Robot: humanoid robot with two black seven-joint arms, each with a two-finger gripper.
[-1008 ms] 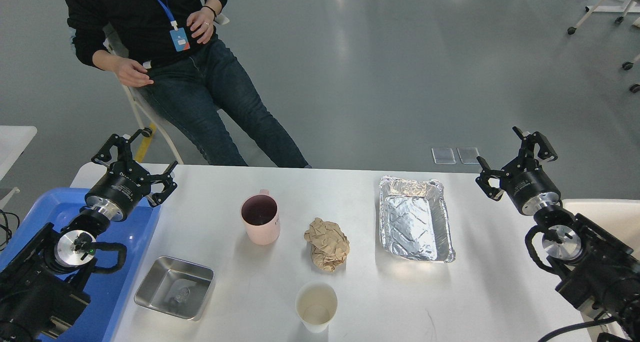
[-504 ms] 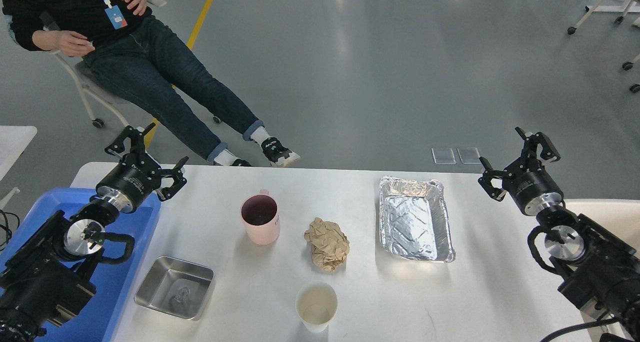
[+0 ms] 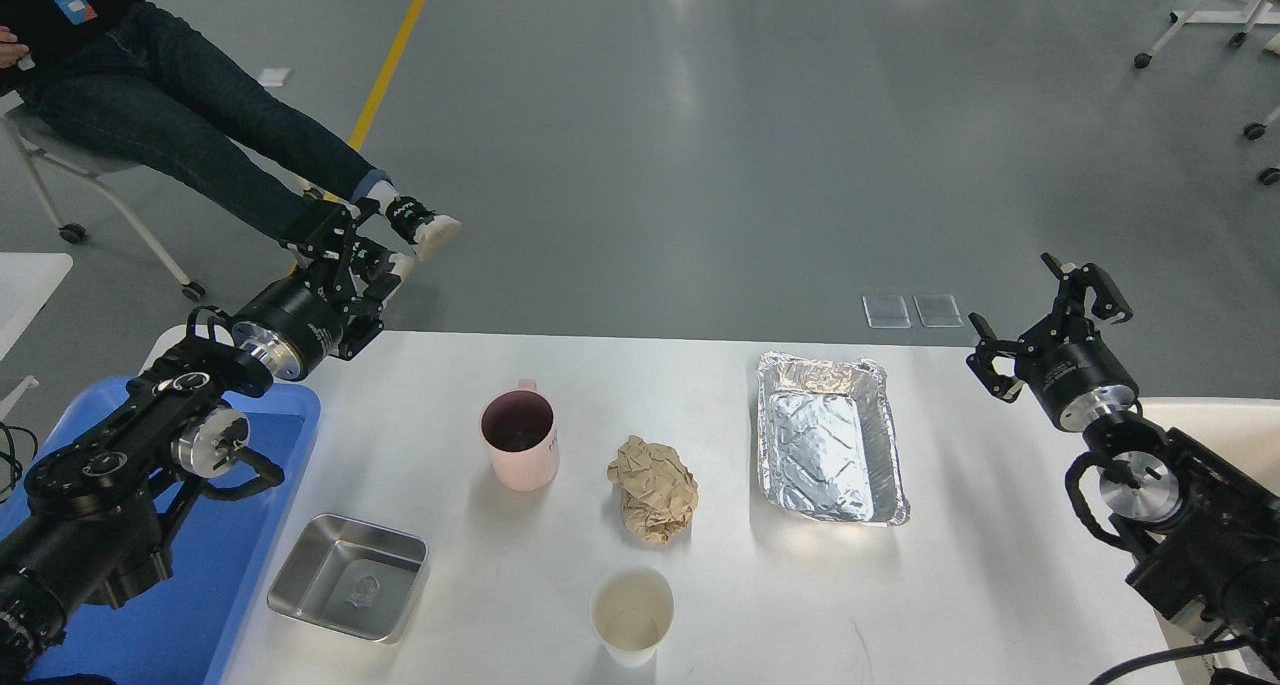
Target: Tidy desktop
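Note:
The white desktop (image 3: 1000, 565) holds a pink mug (image 3: 520, 443), a crumpled brown paper ball (image 3: 652, 489), a foil tray (image 3: 830, 440), a small steel tray (image 3: 348, 577) and a paper cup (image 3: 631, 615). My left gripper (image 3: 350, 248) is open and empty, raised above the table's far left corner, up and left of the mug. My right gripper (image 3: 1040, 315) is open and empty, raised over the table's far right corner, to the right of the foil tray.
A blue plastic tray (image 3: 200, 605) lies under my left arm at the table's left side. A cream-coloured bin (image 3: 1210, 415) stands at the right. A seated person's legs (image 3: 200, 155) and shoe reach close behind my left gripper.
My left gripper has risen and swung forward and right, off the blue tray toward the table's far left corner. The person has rolled back to the left. My right gripper has barely shifted.

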